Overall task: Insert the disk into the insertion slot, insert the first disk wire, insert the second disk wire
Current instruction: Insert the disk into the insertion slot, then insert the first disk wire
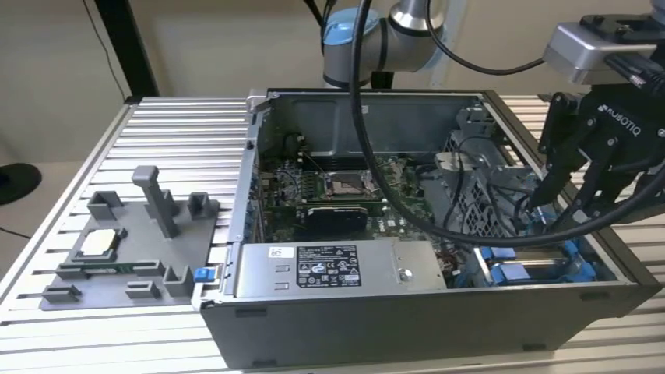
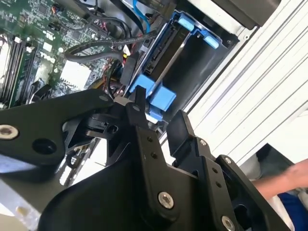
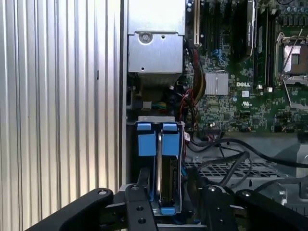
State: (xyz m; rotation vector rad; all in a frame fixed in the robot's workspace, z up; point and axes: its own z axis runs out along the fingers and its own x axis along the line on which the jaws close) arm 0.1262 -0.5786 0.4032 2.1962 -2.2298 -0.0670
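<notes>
Open computer case (image 1: 416,331), set on the slatted metal surface (image 1: 177,132). Contained: motherboard (image 1: 343,187), grey labelled power-supply box (image 1: 343,269), black cables (image 3: 226,144), and a drive cage (image 2: 207,72) at the corner toward the exterior view's right.

In the drive cage, the disk (image 2: 159,57) is held on edge in one slot, clipped in its blue frame (image 3: 147,139). The frame's two tabs are seen at the slot's mouth. A black connector with coloured wires (image 2: 127,72) lies just beside the disk's end; whether it is plugged in cannot be told.

Arm-mounted tool (image 2: 159,107), held over the cage. Its fingers (image 2: 179,125) are apart, one on each side of the frame's tabs, and nothing is clamped. Contact with the frame cannot be told.

Grey fixture tray (image 1: 114,290), placed on the surface toward the exterior view's left, close beside the case. A processor chip (image 1: 99,243) and a memory stick (image 1: 104,269) are held in its recesses.

A person's hand (image 2: 293,175) is seen beyond the case's wall.
</notes>
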